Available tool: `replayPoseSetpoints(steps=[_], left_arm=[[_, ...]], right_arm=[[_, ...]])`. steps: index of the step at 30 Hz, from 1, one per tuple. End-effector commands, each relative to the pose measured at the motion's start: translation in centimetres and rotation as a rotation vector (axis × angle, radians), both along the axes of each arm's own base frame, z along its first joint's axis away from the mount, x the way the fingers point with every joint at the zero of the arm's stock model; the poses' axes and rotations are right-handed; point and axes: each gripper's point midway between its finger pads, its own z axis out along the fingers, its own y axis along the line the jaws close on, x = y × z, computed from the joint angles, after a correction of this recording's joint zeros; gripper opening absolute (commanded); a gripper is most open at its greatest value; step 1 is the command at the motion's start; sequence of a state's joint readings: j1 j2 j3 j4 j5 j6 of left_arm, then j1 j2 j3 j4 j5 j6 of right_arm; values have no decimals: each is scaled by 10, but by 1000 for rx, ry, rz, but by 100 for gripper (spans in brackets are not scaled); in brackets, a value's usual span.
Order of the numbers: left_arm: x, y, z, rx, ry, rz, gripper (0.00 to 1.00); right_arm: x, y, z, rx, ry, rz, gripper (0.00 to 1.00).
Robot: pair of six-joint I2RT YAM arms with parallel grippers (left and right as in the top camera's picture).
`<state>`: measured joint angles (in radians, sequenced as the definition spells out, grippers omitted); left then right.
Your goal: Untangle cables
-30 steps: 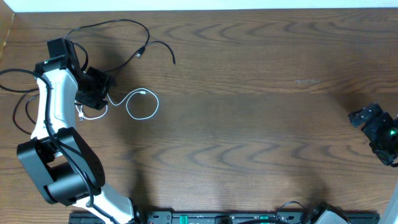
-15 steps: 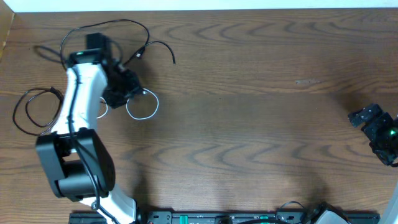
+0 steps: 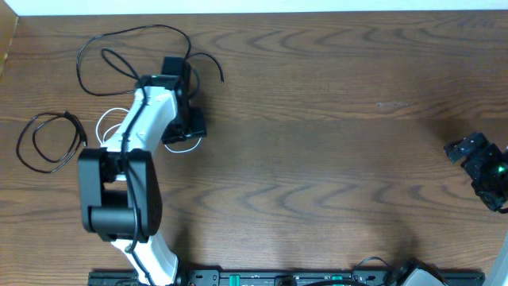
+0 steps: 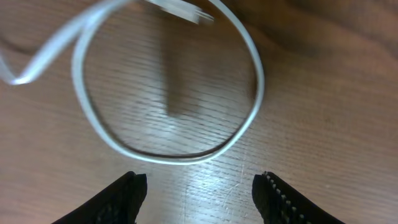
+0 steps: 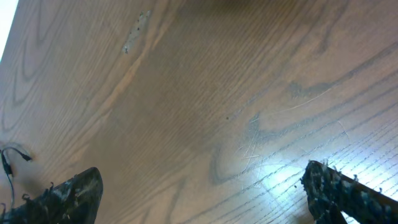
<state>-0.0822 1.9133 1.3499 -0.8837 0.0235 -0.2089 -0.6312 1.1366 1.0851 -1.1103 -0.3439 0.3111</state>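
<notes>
We see a brown wooden table (image 3: 333,159). On it lie 1 coiled black cable (image 3: 46,141) near the left edge, 1 sprawling black cable (image 3: 143,28) towards the far left corner, and 1 looped white cable (image 4: 252,118) further in.

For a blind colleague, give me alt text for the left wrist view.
A white cable lies looped on the wooden table, its plug end at the top. The open left gripper shows at the bottom edge, holding nothing.
</notes>
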Motion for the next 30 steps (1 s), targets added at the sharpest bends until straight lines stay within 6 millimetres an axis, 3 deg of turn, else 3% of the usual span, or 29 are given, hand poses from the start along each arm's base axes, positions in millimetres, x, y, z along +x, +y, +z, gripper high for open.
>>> replayPoseSetpoints(steps=[1, 6, 12, 16, 18, 20, 30], left_arm=[[-8, -16, -19, 13, 56, -139, 61], [-6, -25, -38, 16, 78, -188, 61], [3, -13, -43, 24, 53, -153, 54], [6, 1, -43, 23, 49, -114, 36], [6, 9, -43, 22, 50, -92, 14], [6, 16, -43, 21, 51, -74, 7], [13, 17, -41, 21, 25, -66, 8]], right_arm=[[-1, -1, 1, 7, -6, -16, 99], [-1, -1, 1, 7, -5, -16, 99], [-1, -1, 1, 7, -5, -16, 99], [-1, -1, 1, 7, -5, -16, 99], [-1, -1, 1, 7, -5, -16, 99], [-1, -1, 1, 7, -5, -16, 99], [-1, -1, 1, 7, -5, -16, 99]])
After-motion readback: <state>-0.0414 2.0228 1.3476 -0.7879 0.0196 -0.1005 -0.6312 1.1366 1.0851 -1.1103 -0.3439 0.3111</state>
